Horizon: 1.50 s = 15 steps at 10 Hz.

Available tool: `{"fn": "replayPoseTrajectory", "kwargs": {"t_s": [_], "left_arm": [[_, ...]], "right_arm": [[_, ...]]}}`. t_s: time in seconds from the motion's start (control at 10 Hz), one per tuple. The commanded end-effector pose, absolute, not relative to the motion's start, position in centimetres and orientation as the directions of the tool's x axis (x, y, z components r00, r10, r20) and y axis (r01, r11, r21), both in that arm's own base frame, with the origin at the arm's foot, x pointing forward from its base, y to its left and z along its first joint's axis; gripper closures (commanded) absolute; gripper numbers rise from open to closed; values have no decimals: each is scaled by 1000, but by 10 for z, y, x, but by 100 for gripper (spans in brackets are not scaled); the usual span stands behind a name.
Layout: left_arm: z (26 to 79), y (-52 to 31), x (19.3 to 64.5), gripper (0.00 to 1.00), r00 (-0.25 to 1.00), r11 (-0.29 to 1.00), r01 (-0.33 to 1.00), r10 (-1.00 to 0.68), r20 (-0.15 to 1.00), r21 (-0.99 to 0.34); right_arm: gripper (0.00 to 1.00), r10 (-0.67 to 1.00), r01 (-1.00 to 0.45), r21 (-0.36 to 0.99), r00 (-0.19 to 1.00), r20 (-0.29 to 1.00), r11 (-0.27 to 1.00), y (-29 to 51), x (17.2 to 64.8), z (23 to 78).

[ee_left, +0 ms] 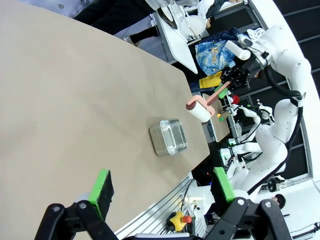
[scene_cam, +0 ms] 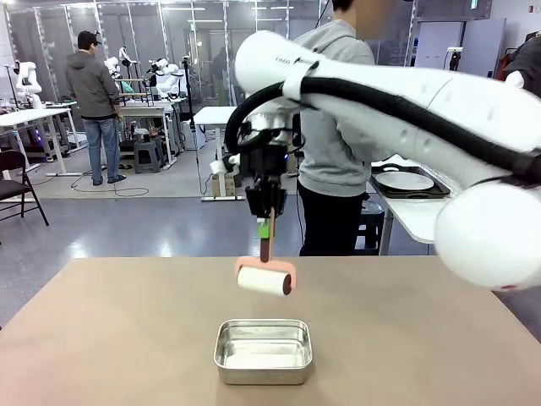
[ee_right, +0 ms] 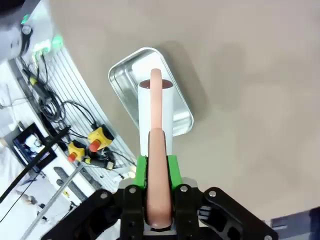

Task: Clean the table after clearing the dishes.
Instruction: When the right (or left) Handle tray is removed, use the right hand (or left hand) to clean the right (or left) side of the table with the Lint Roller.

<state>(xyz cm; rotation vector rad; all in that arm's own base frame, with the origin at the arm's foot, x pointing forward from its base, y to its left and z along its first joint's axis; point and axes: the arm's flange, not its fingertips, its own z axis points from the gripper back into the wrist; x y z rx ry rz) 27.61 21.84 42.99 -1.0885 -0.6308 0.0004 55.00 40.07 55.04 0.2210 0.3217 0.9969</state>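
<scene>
The right gripper [scene_cam: 265, 225] clamps the pink handle of a lint roller [scene_cam: 265, 279] above the steel pan [scene_cam: 264, 350] on the table [scene_cam: 439, 330]; the left gripper [ee_left: 162, 185] hovers over the table, jaws wide.

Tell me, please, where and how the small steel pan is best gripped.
Take the steel pan by its near long wall, coming straight down from above and straddling it. It sits flat and open-topped on the table, its walls thin and upright; the pan looks too wide to span.
</scene>
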Motion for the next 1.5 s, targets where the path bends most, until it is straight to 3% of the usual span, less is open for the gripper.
{"fn": "replayPoseTrajectory", "kwargs": {"t_s": [0.0,0.3,0.6,0.7,0.8,0.9,1.3,1.4], "left_arm": [[431,220,273,0,824,473,310,298,481,-825],[431,220,273,0,824,473,310,298,481,-825],[431,220,273,0,824,473,310,298,481,-825],[431,220,273,0,824,473,310,298,481,-825],[431,220,273,0,824,473,310,298,481,-825],[431,220,273,0,824,473,310,298,481,-825],[431,220,273,0,824,473,310,298,481,-825],[431,220,273,0,824,473,310,298,481,-825]], "right_arm": [[98,672,-608,317,723,-159,728,328,482,523],[98,343,-289,280,925,-165,915,259,455,519],[98,178,-150,359,983,-45,921,210,455,526],[98,184,-168,369,983,-8,914,202,457,526],[98,316,-335,333,942,109,881,203,462,520],[98,178,-141,346,981,-78,928,203,477,536],[98,178,-141,346,981,-78,928,203,477,536],[79,204,-173,346,977,-57,922,200,473,529]]}}
